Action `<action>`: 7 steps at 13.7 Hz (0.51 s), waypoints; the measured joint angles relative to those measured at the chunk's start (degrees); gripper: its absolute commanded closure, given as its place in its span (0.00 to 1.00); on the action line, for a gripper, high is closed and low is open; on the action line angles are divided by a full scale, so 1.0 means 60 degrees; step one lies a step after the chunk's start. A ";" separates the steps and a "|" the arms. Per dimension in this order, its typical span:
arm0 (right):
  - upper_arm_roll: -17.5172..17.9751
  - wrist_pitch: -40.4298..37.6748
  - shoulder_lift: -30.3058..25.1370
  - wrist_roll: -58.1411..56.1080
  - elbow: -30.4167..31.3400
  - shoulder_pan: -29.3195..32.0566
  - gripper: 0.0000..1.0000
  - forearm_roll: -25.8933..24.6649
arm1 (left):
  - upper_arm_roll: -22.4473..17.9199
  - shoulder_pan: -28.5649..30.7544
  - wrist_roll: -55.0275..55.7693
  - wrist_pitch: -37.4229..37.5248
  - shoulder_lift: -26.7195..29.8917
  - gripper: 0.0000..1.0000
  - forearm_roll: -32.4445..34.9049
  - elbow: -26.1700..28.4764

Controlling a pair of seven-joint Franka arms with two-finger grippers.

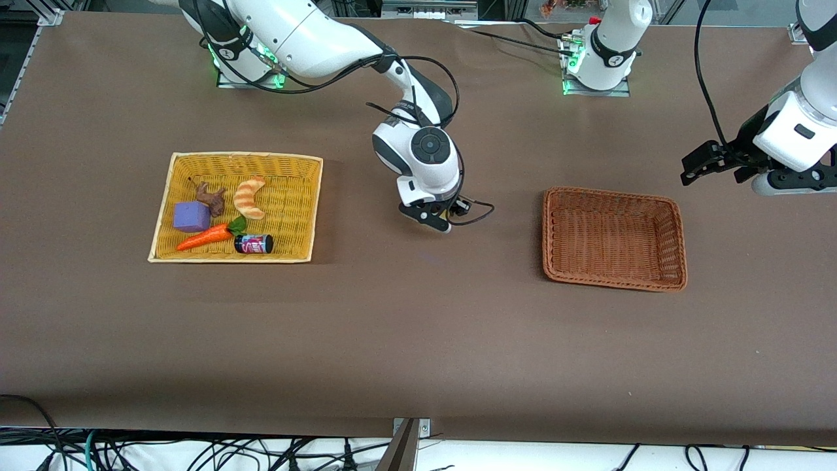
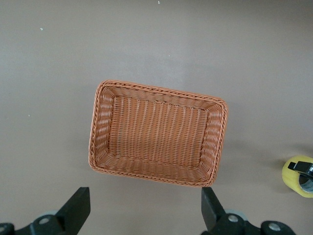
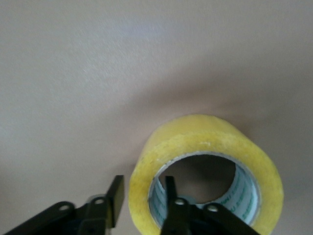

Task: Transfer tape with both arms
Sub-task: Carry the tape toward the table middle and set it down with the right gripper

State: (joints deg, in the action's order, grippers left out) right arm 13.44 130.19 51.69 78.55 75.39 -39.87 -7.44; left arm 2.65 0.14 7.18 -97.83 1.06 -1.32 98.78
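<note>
Table (image 1: 418, 340): brown cloth, 2 baskets set well apart on it, brown wicker basket taken as landmark.

Right arm (image 1: 314, 39): reaching from its base to the bare cloth beside the brown wicker basket (image 1: 613, 237), toward the right arm's end of the table. Left arm (image 1: 801, 124): raised just past the basket at the left arm's end, waiting; likely parked there to receive.

Yellow basket (image 1: 307, 209): well apart from the brown basket, toward the right arm's end; holding a croissant toy (image 1: 249, 197), purple block (image 1: 191, 216), carrot toy (image 1: 204, 238), small bottle (image 1: 254, 244) and a brown figure (image 1: 210, 197). Brown basket: nothing inside; judged the destination.

Right gripper (image 3: 142, 198): low over the cloth beside the brown basket, clamped on the tape (image 3: 205, 171), 1 finger outside the roll wall and 1 inside the core, roll lying flat. Wall pinch probably chosen to leave the rest of the ring free for the second gripper.

Left gripper (image 2: 145, 208): over the cloth beside the brown basket, fingers spread wide, nothing between them. Tape visible from here too (image 2: 297, 175), off past the basket rim.

Handover judged not yet begun.
</note>
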 measured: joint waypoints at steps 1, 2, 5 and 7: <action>-0.0005 -0.0012 -0.0005 0.0001 -0.0034 -0.0001 0.00 -0.0458 | 0.0000 0.0000 0.0000 0.0078 -0.0006 0.00 0.0000 -0.0002; -0.0002 -0.0076 -0.0028 0.0001 -0.0067 -0.0011 0.00 -0.0831 | 0.0000 0.0000 0.0000 0.0201 -0.0011 0.00 -0.0001 -0.0002; -0.0009 -0.1219 -0.0348 -0.0533 -0.0463 -0.0062 0.00 -0.1218 | 0.0006 -0.0001 0.0000 0.0317 -0.0024 0.00 -0.0004 -0.0004; -0.0131 -0.2580 -0.0961 -0.1945 -0.0692 0.0078 0.00 -0.1221 | 0.0064 -0.0049 0.0000 0.0369 -0.0103 0.00 -0.0004 -0.0006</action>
State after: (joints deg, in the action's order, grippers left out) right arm 12.65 114.71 45.93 66.88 71.24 -39.40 -14.76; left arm 3.03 -0.15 7.18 -95.62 0.44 -1.34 98.75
